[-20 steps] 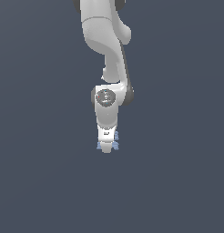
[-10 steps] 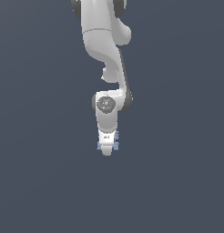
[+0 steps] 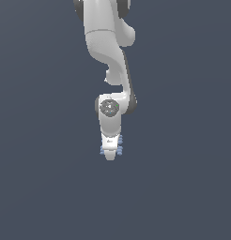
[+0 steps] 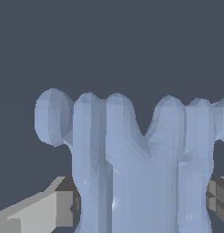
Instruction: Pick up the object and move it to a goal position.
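**Claw clamped on the pale-blue piece**

Clearly, the white arm reaches down from the top of the exterior view, its wrist pointing straight down, and the claw sits at the lowest point of the arm, a little below the middle of the picture. The object shows there only as small pale-blue knobs sticking out on both sides of the claw's white body, at the level of the fingers; most of it is hidden behind the claw.

The wrist view is nearly filled by the object: a pale-blue, ridged shape with rounded lobes along its upper edge and a knob jutting out at one side. Grey finger pads press against it on one flank, and another grey pad shows at the opposite flank, so the claw is clenched on the object with the piece held between its fingers.

Everything behind is a flat, dark slate-blue ground without shadow or edge, so whether the object touches any surface or hangs free cannot be told from either view.
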### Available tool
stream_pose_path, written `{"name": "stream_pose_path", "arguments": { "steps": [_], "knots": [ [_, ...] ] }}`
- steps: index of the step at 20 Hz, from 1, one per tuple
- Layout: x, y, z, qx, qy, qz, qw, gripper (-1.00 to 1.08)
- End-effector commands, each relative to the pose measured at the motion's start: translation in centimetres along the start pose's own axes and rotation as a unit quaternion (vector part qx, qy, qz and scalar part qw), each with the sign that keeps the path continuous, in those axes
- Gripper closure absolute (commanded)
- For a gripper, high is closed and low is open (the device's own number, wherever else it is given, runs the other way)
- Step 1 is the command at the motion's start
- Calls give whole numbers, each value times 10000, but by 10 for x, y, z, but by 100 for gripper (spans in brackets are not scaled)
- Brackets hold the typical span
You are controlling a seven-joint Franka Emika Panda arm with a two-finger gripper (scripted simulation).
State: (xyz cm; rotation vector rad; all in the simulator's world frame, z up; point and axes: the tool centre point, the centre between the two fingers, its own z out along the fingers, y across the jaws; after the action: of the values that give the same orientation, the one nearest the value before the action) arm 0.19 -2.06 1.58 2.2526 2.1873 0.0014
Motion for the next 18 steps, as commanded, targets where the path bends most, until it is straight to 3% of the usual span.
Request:
{"name": "stream_pose_path", "arguments": {
  "steps": [1, 10, 18],
  "knots": [
    [0, 0, 0, 0, 1, 0, 10000, 108],
    [11, -6, -24, 1, -3, -1, 10000, 108],
    [36, -20, -79, 5, -14, -7, 10000, 108]
  ]
}}
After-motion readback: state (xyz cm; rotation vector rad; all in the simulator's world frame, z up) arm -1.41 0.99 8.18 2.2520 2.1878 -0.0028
